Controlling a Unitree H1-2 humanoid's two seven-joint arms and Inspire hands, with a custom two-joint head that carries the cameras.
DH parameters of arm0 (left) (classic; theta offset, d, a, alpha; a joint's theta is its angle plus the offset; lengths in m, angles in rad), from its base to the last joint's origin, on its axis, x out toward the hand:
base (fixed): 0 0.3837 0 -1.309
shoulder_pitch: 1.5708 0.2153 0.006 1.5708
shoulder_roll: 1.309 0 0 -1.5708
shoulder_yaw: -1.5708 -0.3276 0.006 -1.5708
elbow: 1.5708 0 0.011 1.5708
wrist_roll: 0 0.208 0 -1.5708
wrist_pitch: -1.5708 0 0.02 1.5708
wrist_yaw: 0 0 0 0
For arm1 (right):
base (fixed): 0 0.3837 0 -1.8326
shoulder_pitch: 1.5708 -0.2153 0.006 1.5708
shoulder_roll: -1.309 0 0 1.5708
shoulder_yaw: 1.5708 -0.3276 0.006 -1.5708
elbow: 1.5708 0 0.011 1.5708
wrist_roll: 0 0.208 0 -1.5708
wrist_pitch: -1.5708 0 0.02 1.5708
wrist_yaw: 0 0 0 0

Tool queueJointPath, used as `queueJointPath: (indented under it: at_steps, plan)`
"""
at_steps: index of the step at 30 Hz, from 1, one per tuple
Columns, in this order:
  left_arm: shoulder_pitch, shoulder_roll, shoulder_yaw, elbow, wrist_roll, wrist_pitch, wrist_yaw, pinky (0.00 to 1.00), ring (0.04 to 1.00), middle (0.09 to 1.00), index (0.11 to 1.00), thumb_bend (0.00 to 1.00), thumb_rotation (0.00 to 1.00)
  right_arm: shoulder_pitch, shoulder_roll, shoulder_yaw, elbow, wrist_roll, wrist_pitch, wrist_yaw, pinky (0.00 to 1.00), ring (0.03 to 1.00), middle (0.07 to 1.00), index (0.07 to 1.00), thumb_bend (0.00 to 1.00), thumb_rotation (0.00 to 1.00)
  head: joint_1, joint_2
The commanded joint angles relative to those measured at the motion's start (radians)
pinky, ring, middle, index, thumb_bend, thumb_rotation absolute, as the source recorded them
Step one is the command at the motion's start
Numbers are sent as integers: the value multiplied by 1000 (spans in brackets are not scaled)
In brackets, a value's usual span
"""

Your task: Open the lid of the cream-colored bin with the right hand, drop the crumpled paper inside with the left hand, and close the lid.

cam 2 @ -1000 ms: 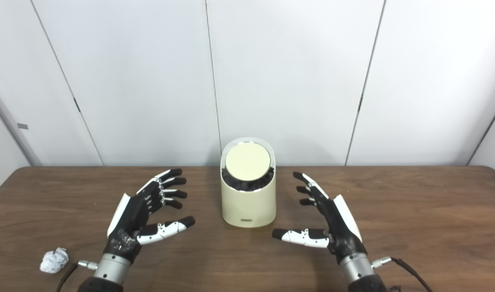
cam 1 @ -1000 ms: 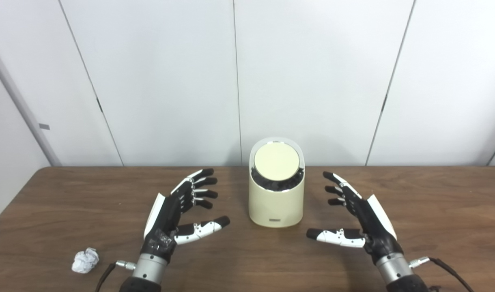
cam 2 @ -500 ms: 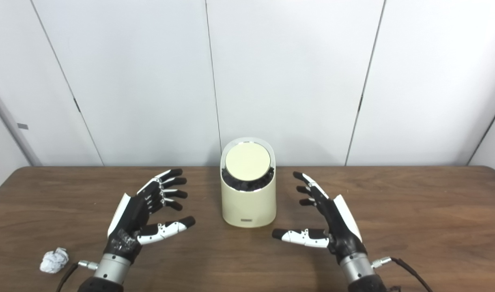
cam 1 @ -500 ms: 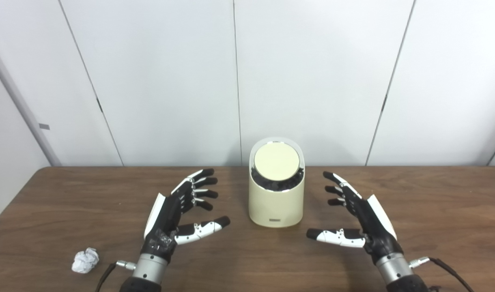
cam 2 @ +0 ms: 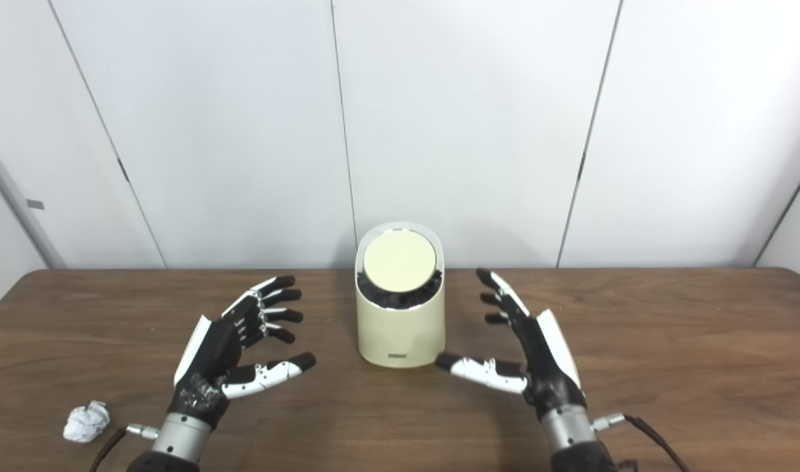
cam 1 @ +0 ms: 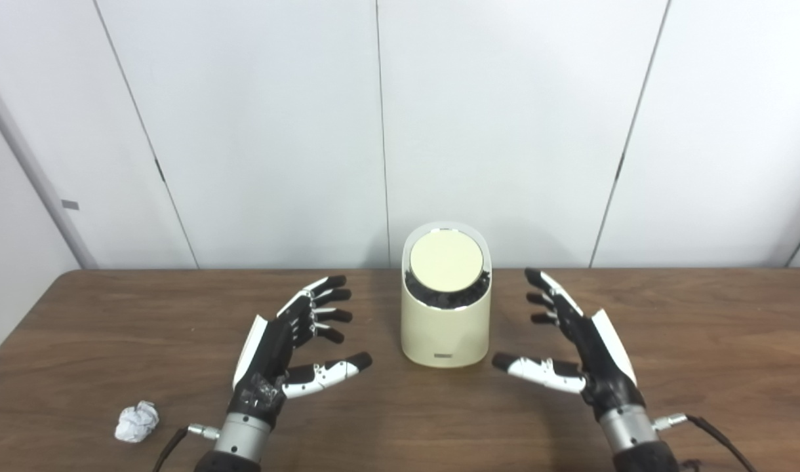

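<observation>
The cream-colored bin (cam 1: 446, 314) stands upright near the middle of the worktop (cam 1: 701, 341), toward its back edge. Its round lid (cam 1: 446, 260) is seated and tilted to face the cameras; a dark band shows below it, probably a liner, though this cannot be confirmed.

The right hand (cam 1: 583, 344) hovers just to the right of the bin, palm turned inward, fingers spread, holding nothing. It is apart from the bin wall; no contact is visible. The lid lies up and to the left of this hand, above its fingertips. Judgement: the opening move turns on that offset. The hand must rise and travel inward to reach the lid face or rim.

The left hand (cam 1: 292, 354) hovers on the opposite side of the bin, likewise spread and empty. The crumpled paper (cam 1: 137, 421) lies on the worktop near the front left, well apart from the bin, behind and outboard of the left hand, close to that arm's wrist. The left hand is plainly the nearer of the two to it.

Status: no step appears complete. Lid shut, paper untouched.

Risk, as judgement: a sideways push on the lid could shift the light bin.
</observation>
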Motion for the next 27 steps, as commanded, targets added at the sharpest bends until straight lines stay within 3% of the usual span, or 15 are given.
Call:
queueJointPath:
  at_steps: [1,10,17,27]
  plan:
    - [-22,1,2,-30,-10,-35,4,566,693,796,839,727,44,-62,11,-11,-20,-9,13,-22,780,883,915,950,828,494,-1,1]
    - [-13,-3,0,-43,-20,-23,0,568,699,800,838,719,35,-175,16,-2,-2,-70,131,-25,807,907,930,987,899,471,4,6]
    - [-9,-7,-2,-35,-1,-27,8,614,693,789,834,717,61,-245,6,26,1,-128,246,-4,757,913,953,1000,932,466,5,4]
    - [-12,-11,-3,-28,-1,-34,8,590,692,792,834,705,47,-322,7,54,36,-168,316,1,669,851,939,1000,922,485,8,-2]
